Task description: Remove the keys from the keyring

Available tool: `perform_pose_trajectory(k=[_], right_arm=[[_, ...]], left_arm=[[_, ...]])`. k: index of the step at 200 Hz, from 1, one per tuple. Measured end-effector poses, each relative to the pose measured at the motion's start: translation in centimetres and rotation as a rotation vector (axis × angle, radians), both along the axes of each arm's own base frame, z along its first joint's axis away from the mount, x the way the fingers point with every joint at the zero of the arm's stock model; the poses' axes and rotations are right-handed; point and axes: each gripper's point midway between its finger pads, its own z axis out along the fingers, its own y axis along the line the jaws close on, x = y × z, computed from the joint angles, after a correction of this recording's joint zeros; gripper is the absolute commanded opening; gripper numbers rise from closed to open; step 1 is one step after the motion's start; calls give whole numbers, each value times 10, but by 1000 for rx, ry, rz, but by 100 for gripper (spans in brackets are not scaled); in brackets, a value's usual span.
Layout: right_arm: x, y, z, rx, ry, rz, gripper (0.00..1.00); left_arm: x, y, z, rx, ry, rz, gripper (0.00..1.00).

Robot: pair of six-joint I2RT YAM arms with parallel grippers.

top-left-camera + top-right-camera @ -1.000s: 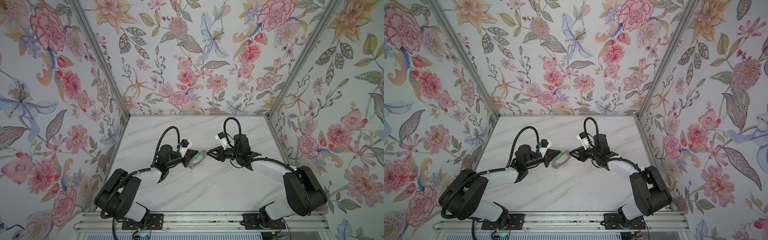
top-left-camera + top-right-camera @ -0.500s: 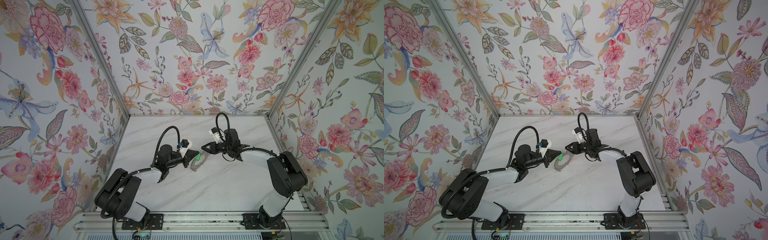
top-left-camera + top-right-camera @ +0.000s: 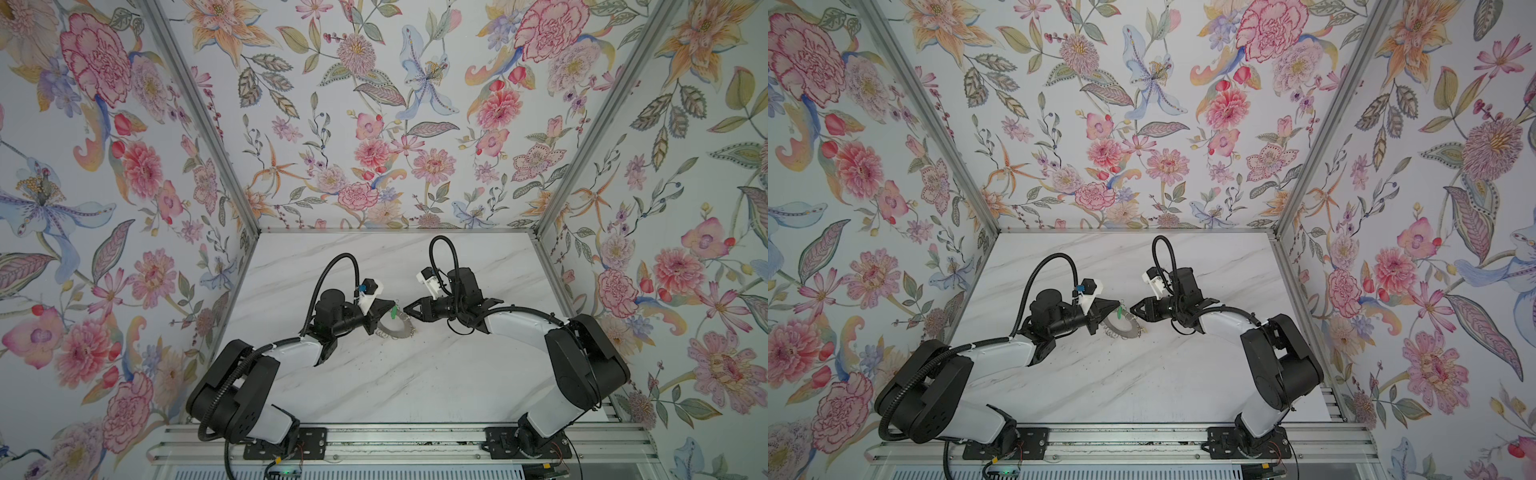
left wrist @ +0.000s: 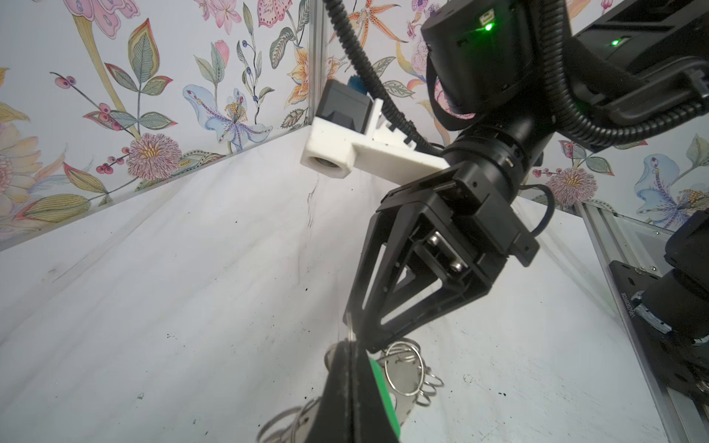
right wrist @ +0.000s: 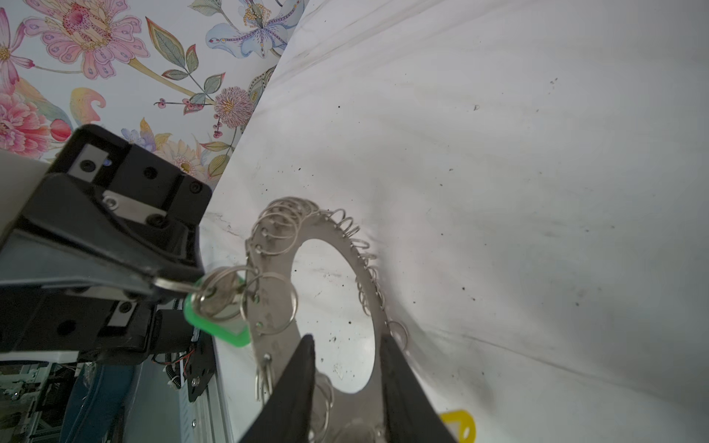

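Observation:
The keyring (image 3: 397,330) (image 3: 1121,328) is a grey metal disc fringed with wire loops, tilted up off the marble at its left side. My left gripper (image 3: 393,306) (image 5: 169,282) is shut on a small wire loop that carries a silvery key (image 5: 222,299) with a green tag (image 5: 215,326) (image 4: 380,383). My right gripper (image 3: 407,310) (image 5: 345,345) hovers at the disc's right side, its jaws partly open over the near band and the hole. A yellow tag (image 5: 458,424) lies beside the right finger; its key is hidden.
The marble table (image 3: 395,382) is walled by flowered panels at the left, back and right. A metal rail (image 3: 395,440) with both arm bases runs along the front edge. Dark specks dot the surface.
My right gripper shifted slightly left and came down beside the keyring's right edge, its jaws narrowing slightly. The left gripper and the loop it pinches stayed put.

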Motion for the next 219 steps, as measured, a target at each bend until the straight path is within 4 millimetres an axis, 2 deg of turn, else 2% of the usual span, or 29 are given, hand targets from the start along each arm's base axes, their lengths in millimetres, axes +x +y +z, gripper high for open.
perform_pose_trajectory(k=[42,112,136,192,219], right_arm=[[-16,5,7,-5,-15,18,31],[-13,2,8,-9,-47,24,32],[-9,2,14,5,-82,42,32],[12,-1,45,97,-193,61,33],[13,9,50,148,-197,128,37]], left_arm=[[4,3,-4,20,-1,26,0],[5,6,5,17,-28,45,0],[5,6,5,16,-29,45,0],[1,5,5,11,-25,25,0],[-2,5,4,6,-20,16,0]])
